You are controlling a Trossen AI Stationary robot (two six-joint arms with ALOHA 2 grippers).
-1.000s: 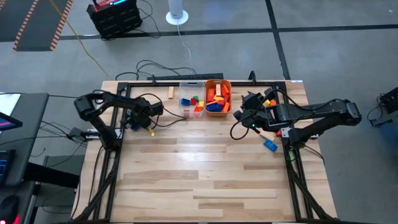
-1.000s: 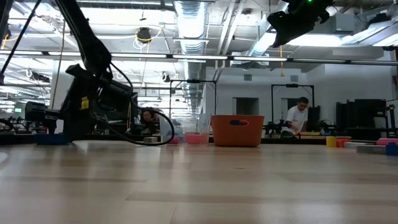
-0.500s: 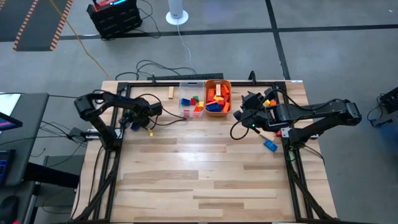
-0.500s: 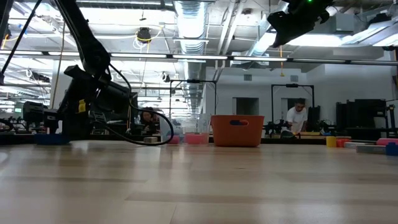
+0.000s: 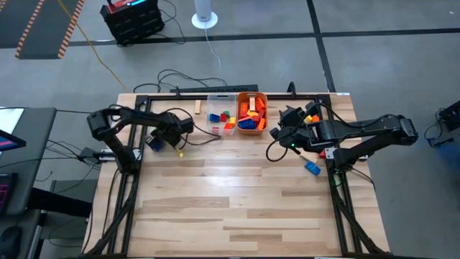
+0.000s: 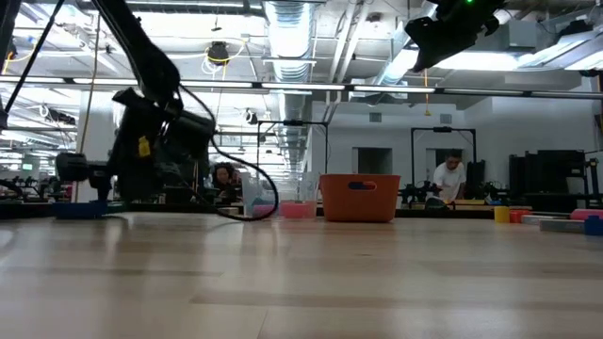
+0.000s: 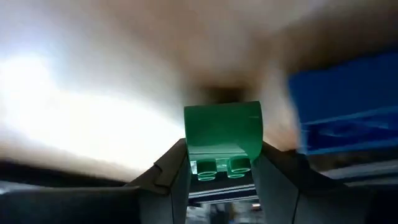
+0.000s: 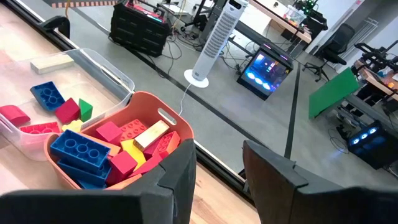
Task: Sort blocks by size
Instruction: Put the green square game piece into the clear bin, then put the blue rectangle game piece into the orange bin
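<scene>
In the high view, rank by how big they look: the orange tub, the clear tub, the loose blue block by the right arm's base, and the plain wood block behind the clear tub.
1. orange tub and clear tub: footprints look alike, not ranked apart.
2. loose blue block.
3. plain wood block: close to the blue block, slimmer.

Two tubs side by side at table's far edge, blocks inside, arms flanking.

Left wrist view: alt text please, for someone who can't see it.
The left tool grips a green studded block between its two dark fingers, close above the blurred wooden table. A blue block lies just beside it.
</scene>
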